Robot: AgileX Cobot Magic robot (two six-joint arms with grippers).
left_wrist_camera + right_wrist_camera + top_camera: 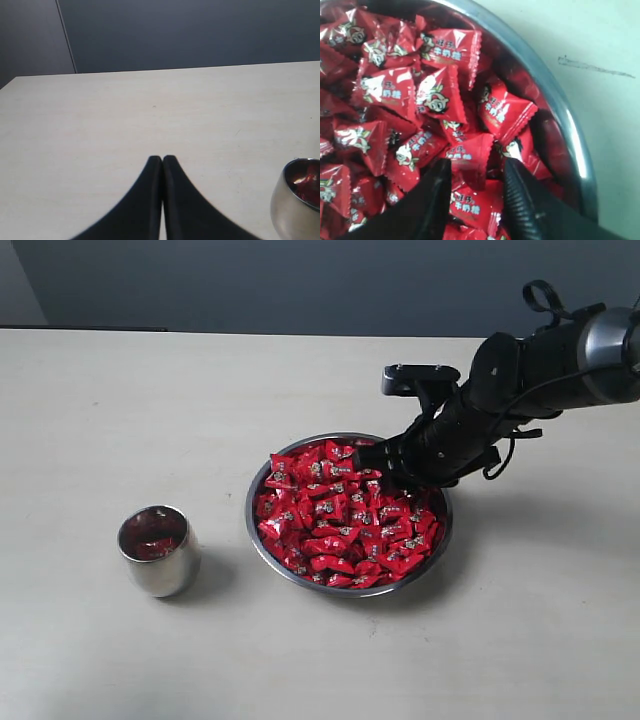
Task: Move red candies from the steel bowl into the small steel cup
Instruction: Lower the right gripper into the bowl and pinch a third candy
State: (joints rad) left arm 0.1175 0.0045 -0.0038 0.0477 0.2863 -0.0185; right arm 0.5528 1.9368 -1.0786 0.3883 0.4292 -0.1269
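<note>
Left of the steel bowl stands the small steel cup on the pale table, with a few red pieces inside it. The left gripper hangs over bare table by that cup, its two black fingers pressed shut with nothing in them. The bowl is heaped with red candies lying on top of each other, and from its right side the right gripper dips into the pile near the rim, fingers apart, one candy between them and others crowding round.
</note>
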